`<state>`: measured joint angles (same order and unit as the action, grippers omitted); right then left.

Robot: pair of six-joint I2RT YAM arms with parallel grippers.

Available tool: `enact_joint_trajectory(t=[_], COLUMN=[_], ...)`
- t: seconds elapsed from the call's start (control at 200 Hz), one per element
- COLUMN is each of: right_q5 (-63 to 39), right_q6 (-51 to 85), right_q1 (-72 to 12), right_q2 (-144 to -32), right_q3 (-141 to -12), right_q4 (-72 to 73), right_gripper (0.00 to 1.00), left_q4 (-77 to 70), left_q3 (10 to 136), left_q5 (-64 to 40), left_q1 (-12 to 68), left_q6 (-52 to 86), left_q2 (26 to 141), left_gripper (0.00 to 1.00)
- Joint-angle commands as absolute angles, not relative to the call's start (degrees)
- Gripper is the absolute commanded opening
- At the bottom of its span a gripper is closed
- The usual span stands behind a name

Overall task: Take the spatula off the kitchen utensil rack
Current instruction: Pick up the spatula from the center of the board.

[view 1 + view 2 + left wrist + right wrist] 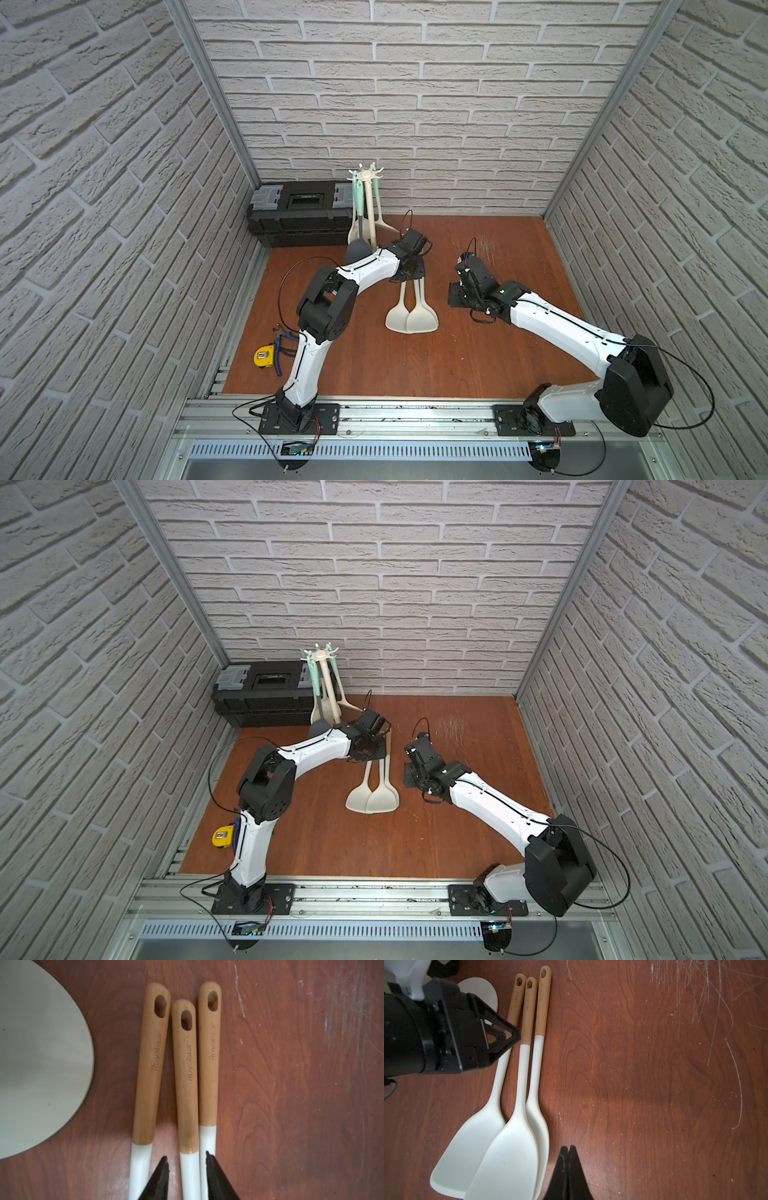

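Note:
Three cream spatulas [411, 318] [372, 798] [512, 1147] with wooden handles [185, 1064] lie side by side on the wooden table. My left gripper [186, 1155] [409, 272] hovers over their shafts, open. Its jaws stand either side of the middle white shaft, with a gap showing. The kitchen utensil rack [366, 174] [320, 654] stands at the back. Mint-handled utensils hang from it, one with a dark grey blade [358, 249]. Its disc base [41, 1064] lies beside the handles. My right gripper [568, 1147] [459, 295] is shut and empty, raised beside the spatula blades.
A black toolbox [299, 212] sits at the back left against the wall, next to the rack. A yellow tape measure [264, 356] and blue-handled pliers [284, 345] lie at the front left by my left arm. Brick walls close in three sides.

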<state>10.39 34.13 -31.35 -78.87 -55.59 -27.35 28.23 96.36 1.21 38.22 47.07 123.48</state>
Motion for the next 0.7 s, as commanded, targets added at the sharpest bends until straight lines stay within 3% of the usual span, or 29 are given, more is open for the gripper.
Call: enact_joint_trajectory(t=[0.0, 0.345, 0.695], right_q5=[8.29, 5.54, 5.02], right_q6=[34.49, 34.89, 34.28], right_q1=[-30.78, -30.59, -30.41], right_q2=[-80.74, -84.8, -85.61], right_q3=[-56.44, -57.22, -57.22], right_q4=[-25.81, -24.7, -24.43], right_gripper=[0.03, 0.03, 0.03], left_q4=[26.68, 26.54, 26.52], left_q3=[97.99, 99.45, 100.69], left_q5=[-0.39, -2.32, -2.39], left_q1=[37.45, 37.07, 37.44], left_q6=[47.97, 48.31, 48.91], left_q2=[125.23, 128.03, 129.61], left_gripper=[0.36, 0.39, 0.31])
